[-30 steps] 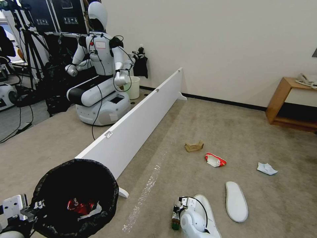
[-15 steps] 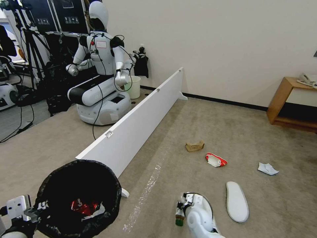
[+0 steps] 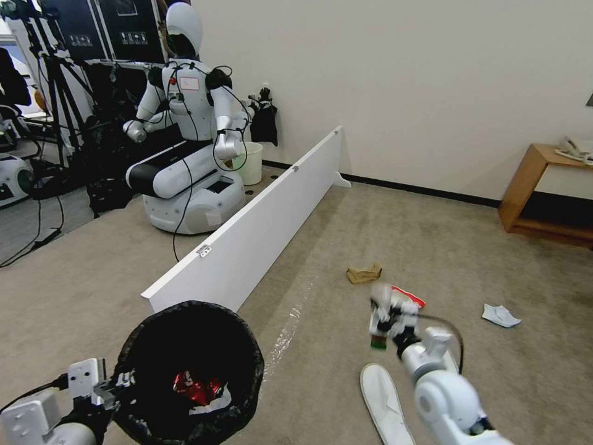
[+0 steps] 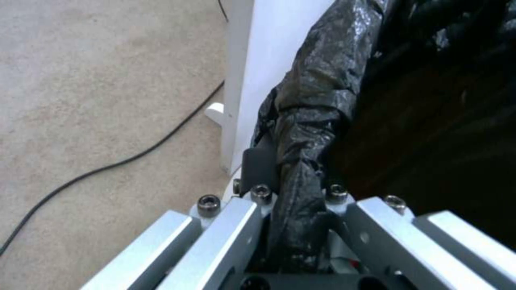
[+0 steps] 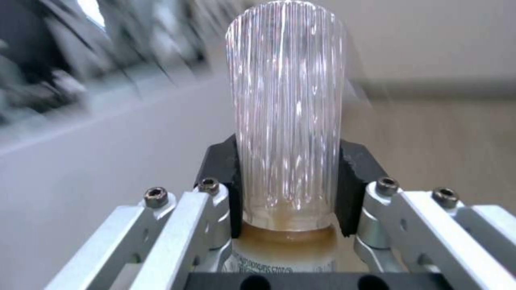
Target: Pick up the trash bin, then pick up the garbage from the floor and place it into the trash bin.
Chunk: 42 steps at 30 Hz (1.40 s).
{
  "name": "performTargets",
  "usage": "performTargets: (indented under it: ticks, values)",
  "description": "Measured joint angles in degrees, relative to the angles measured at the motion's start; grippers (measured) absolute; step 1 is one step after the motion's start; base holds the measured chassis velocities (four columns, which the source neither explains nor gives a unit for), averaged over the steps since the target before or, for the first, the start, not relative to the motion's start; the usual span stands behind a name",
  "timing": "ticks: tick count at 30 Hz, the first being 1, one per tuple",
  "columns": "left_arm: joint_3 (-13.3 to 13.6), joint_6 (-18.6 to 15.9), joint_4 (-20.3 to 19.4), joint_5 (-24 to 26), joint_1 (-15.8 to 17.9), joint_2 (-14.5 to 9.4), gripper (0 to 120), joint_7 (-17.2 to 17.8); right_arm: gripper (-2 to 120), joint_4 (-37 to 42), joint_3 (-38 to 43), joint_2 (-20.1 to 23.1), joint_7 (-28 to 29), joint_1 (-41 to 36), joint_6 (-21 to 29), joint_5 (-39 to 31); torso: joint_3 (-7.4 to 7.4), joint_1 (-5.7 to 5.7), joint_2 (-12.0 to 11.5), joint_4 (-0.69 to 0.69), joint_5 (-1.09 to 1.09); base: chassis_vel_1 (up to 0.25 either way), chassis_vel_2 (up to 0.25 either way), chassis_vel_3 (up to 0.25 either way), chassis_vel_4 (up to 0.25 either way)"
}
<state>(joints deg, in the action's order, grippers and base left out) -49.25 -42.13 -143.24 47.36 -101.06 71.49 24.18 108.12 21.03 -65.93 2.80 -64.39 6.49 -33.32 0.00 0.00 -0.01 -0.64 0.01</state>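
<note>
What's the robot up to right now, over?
Left end effector clamped on trash bin rim. Right end effector grips small bottle, lifted off floor. Slipper, paper scrap, mask on carpet. Path clear.

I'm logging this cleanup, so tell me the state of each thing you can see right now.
Trash bin: held off the floor by its rim, can inside.
Left gripper: shut on the bin's rim.
Bottle: clamped, lifted.
Right gripper: shut on the bottle.
Slipper: lying on the carpet.
</note>
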Motion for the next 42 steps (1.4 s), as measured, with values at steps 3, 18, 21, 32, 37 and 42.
performTargets:
  ticks: [3,18,21,32,37,42]
  values:
    - [0.36,0.0,0.0,-0.34,-0.03,-0.25,1,0.01,30,0.92,-1.19,1.29,-3.53,3.0,-3.55,-0.89,0.0,0.0,0.0,0.01,0.0,0.0,0.0,0.0,0.0]
    - [-0.78,0.0,0.0,-0.84,-1.03,0.86,1,-0.36,30,5.27,-25.07,4.03,-22.1,30.57,-14.37,-23.16,0.0,0.0,0.01,-0.01,-0.02,0.0,0.0,0.0,0.0]
    - [-0.84,0.0,0.0,-0.87,-1.04,1.17,1,-0.46,30,4.41,-30.7,2.89,-26.36,34.64,-16.16,-25.62,0.0,0.0,0.01,0.0,-0.01,0.0,0.0,0.0,0.0]
    - [-1.94,0.0,0.0,-0.31,-0.88,1.3,1,-0.53,30,0.73,-42.08,0.54,-39.97,42.52,-18.22,-32.63,0.0,0.0,0.01,0.0,-0.02,0.0,0.0,0.0,0.0]
    - [-2.28,0.0,0.0,0.21,-0.52,1.14,1,-0.53,30,-0.46,-44.2,0.16,-42.49,44.01,-18.26,-33.19,0.0,0.0,0.01,0.0,-0.02,0.0,0.0,0.0,0.0]
    - [-2.31,0.0,0.0,0.51,-0.32,1.08,1,-0.53,30,-1.3,-45.34,0.47,-43.32,44.06,-18.32,-32.74,0.0,0.0,0.01,-0.01,-0.01,0.0,0.0,0.0,0.0]
